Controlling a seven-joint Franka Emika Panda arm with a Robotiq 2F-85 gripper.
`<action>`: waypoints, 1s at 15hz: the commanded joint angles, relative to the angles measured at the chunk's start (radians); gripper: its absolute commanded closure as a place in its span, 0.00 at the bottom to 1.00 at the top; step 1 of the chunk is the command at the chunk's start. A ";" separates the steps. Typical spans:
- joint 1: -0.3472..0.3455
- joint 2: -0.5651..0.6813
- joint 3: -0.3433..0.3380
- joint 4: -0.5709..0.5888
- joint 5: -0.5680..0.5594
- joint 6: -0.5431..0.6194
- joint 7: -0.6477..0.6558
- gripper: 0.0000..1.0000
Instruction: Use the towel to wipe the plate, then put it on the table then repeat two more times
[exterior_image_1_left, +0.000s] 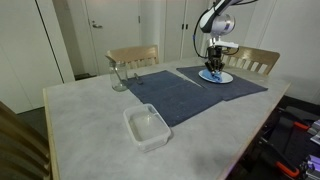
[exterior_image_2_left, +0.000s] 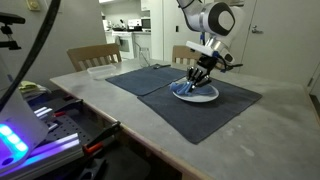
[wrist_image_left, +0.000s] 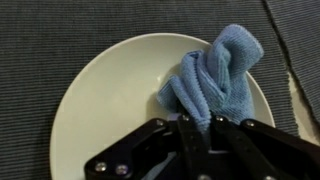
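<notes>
A blue towel (wrist_image_left: 215, 75) lies bunched on a white round plate (wrist_image_left: 110, 95) in the wrist view. My gripper (wrist_image_left: 198, 125) is shut on the towel's near end and presses it on the plate's right half. In both exterior views the gripper (exterior_image_1_left: 215, 68) (exterior_image_2_left: 195, 82) points down onto the plate (exterior_image_1_left: 222, 78) (exterior_image_2_left: 203, 96), which rests on a dark blue placemat (exterior_image_1_left: 235, 82) (exterior_image_2_left: 215, 105). The towel (exterior_image_2_left: 188, 87) shows as a small blue patch under the fingers.
A second dark placemat (exterior_image_1_left: 165, 95) lies beside the first. A clear glass (exterior_image_1_left: 118, 75) stands at the table's back left and a white square container (exterior_image_1_left: 147, 127) near its front. Wooden chairs (exterior_image_1_left: 255, 60) stand behind the marble table (exterior_image_1_left: 80, 120).
</notes>
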 joint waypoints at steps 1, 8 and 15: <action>-0.043 0.024 0.056 -0.005 0.080 0.015 -0.112 0.97; 0.001 0.026 0.011 0.006 0.028 -0.001 -0.081 0.97; 0.068 0.010 -0.048 -0.013 -0.099 0.071 0.053 0.97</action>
